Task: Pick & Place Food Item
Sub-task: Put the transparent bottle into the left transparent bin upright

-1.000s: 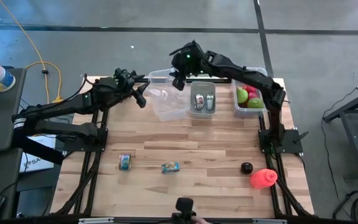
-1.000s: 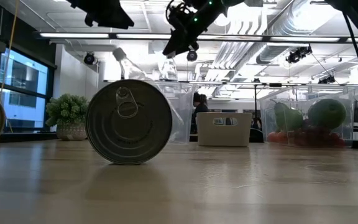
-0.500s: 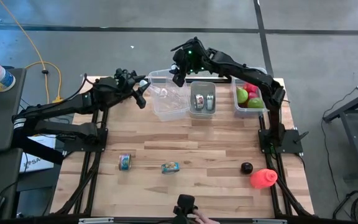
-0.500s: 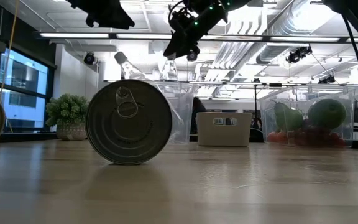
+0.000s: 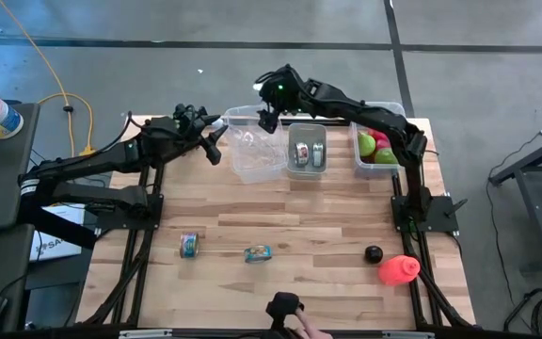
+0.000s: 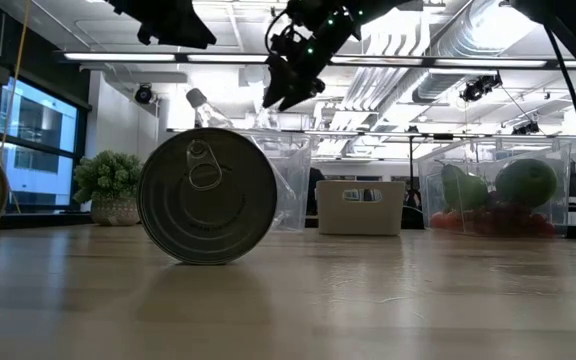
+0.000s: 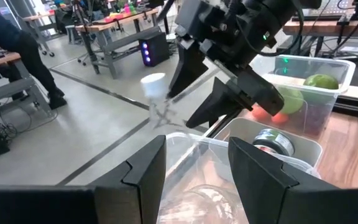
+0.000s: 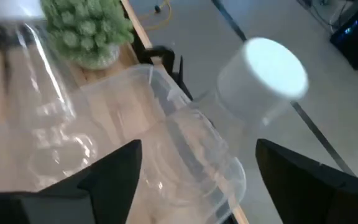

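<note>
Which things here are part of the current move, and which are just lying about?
In the job: right gripper, fingers open; white-capped bottle below it; clear bin.
Lying about: silver can; blue can; dark round item; red item; can bin; fruit bin; left gripper, waiting beside the clear bin.

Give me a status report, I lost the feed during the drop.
Right gripper open above clear bin. Clear bottle with white cap between its fingers, loose. Left gripper beside the bin, empty. Nothing in the way.

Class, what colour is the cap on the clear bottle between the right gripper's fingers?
White. The bottle cap shows best in the right wrist view.
</note>
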Tool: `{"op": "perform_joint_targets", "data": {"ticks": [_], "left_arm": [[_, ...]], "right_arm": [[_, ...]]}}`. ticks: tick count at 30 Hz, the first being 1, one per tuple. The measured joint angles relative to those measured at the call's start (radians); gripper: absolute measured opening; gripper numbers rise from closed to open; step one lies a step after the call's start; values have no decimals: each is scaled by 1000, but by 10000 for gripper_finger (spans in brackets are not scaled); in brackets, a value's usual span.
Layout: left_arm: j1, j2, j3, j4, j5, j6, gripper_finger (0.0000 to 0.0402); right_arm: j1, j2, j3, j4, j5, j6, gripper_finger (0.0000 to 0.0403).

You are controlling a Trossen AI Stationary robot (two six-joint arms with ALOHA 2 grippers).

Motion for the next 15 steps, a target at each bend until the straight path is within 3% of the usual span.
{"op": "perform_joint_targets", "data": {"ticks": [9,15], "left_arm": [[0,-3,0,-8,0,-7,165],[0,-3,0,-24,0,-8,165]], "right_arm": [[17,-32,2,9,15,-49,314],[57,-65,3,18,145,-75,315]]}}
